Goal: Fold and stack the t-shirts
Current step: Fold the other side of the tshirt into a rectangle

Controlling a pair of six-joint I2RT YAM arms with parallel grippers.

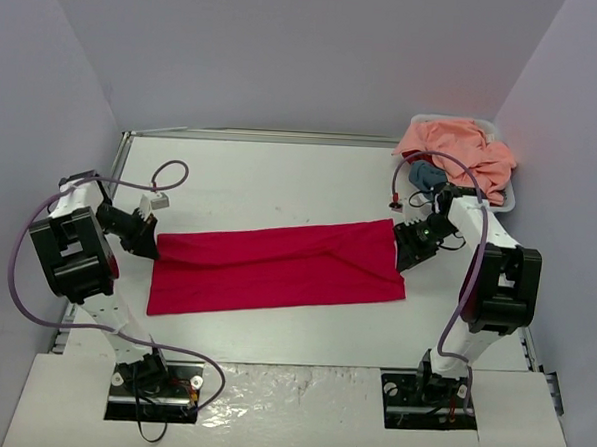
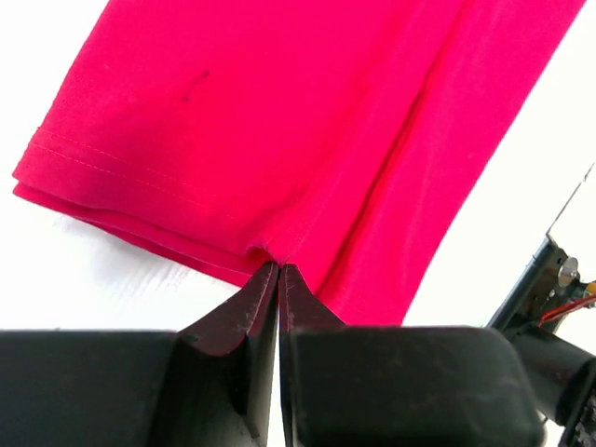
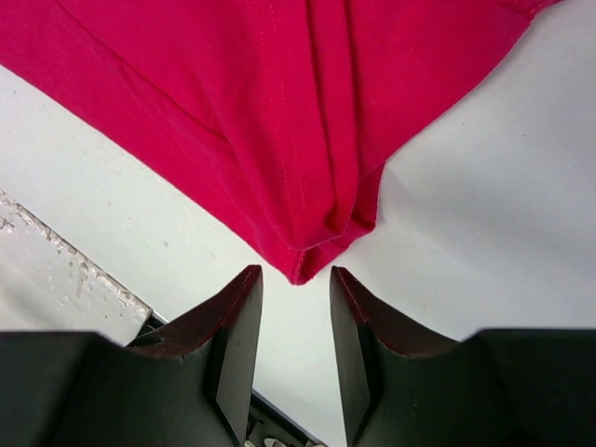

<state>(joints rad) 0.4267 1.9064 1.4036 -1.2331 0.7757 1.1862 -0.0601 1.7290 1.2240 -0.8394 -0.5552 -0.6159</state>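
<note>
Crimson t-shirt [image 1: 276, 265]: laid as a long folded strip across the bench [image 1: 281, 183], between the arms. Risk: the left tool [image 2: 279, 270] is clenched at the puckered left hem (a pinch of cloth cannot be confirmed). The right tool [image 3: 294, 272] is released, jaws parted just short of the right corner, so the layers may be dragged askew by a one-ended pull. Both arms are bent low, tools angled at the cloth ends.

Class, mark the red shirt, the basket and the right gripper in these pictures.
red shirt [image 1: 276, 267], top view, middle of the cloth.
basket [image 1: 508, 200], top view, right-hand rim.
right gripper [image 3: 295, 284], right wrist view, midway between its fingertips.
</note>
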